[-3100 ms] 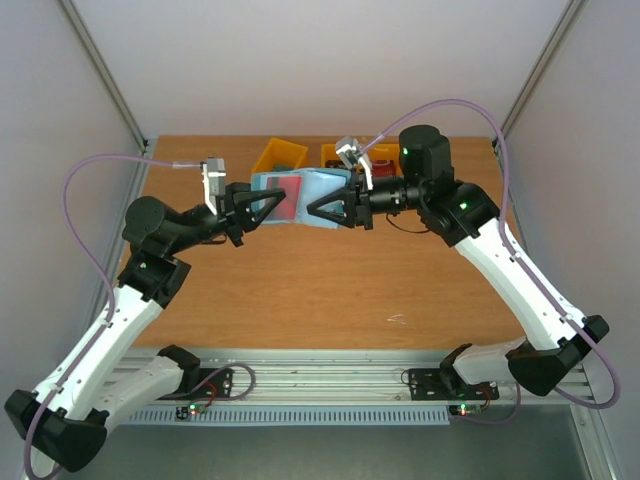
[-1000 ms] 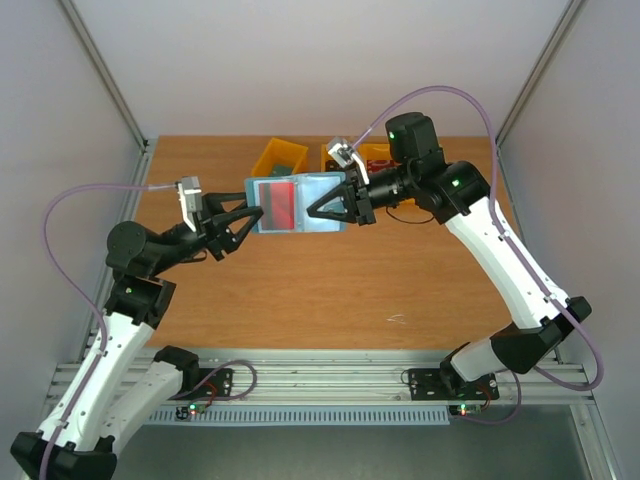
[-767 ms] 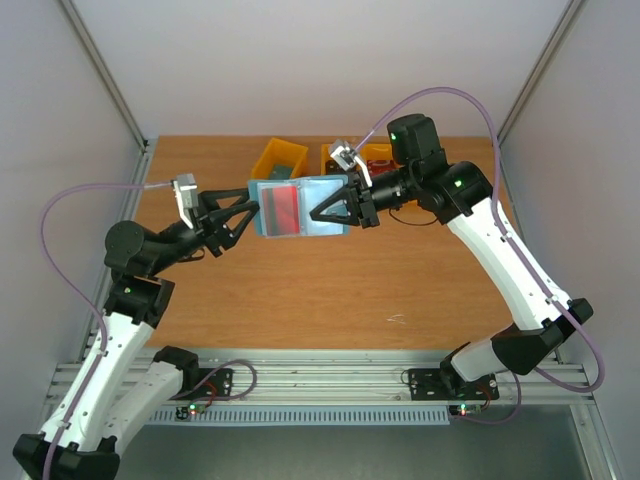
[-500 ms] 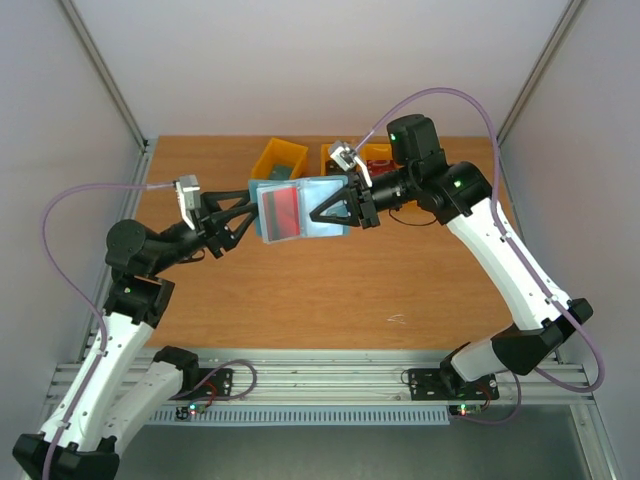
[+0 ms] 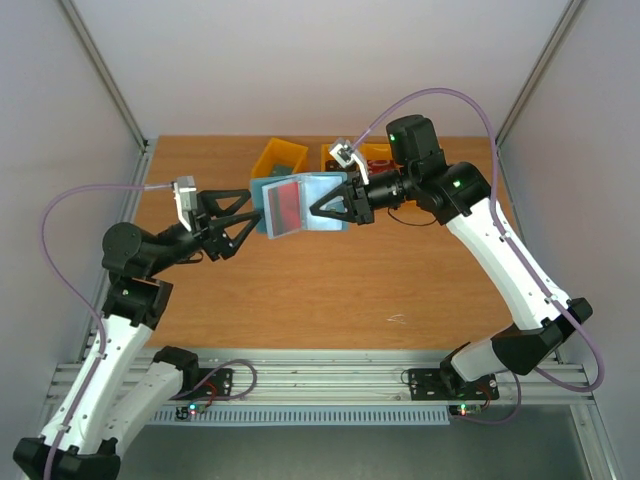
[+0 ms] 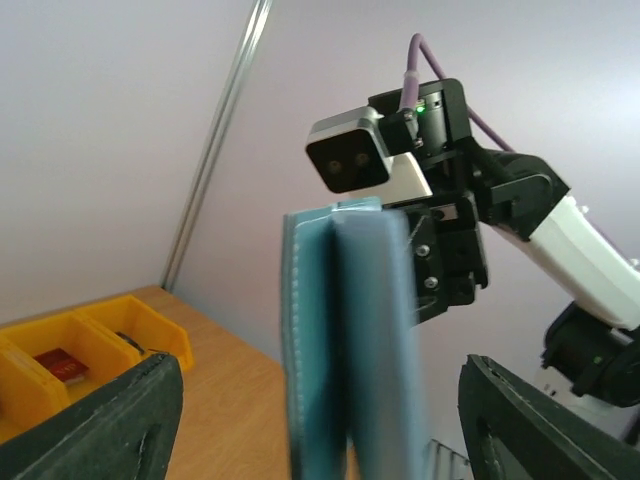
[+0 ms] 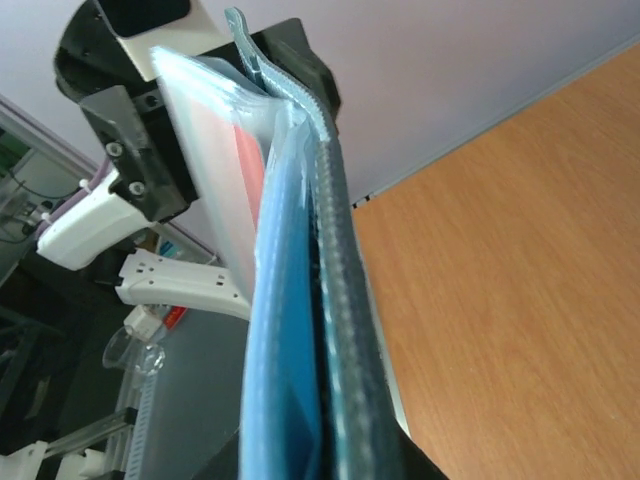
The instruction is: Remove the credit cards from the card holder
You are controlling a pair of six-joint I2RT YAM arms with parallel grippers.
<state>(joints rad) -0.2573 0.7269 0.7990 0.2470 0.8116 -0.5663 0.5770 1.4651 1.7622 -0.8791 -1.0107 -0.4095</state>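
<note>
The slate-blue card holder (image 5: 300, 204) hangs open in the air over the back of the table, and a red credit card (image 5: 283, 205) shows in its left pocket. My right gripper (image 5: 338, 205) is shut on the holder's right edge. The left gripper (image 5: 250, 214) is open, its fingers straddling the holder's left edge without touching it. Edge-on in the left wrist view, the holder (image 6: 345, 340) stands between the spread fingers (image 6: 110, 420). The right wrist view shows the holder (image 7: 335, 330) clamped edge-on, the red card (image 7: 250, 165) behind a clear sleeve.
Two yellow bins (image 5: 280, 155) (image 5: 362, 155) stand at the table's back edge behind the holder. In the left wrist view a yellow bin (image 6: 120, 345) holds a small red thing (image 6: 60, 363). Bare wooden table (image 5: 330, 290) lies below both arms.
The left gripper has opened wider around the holder's left edge. The holder has tilted a little, its left end dropping toward the front. The right arm has barely moved.
</note>
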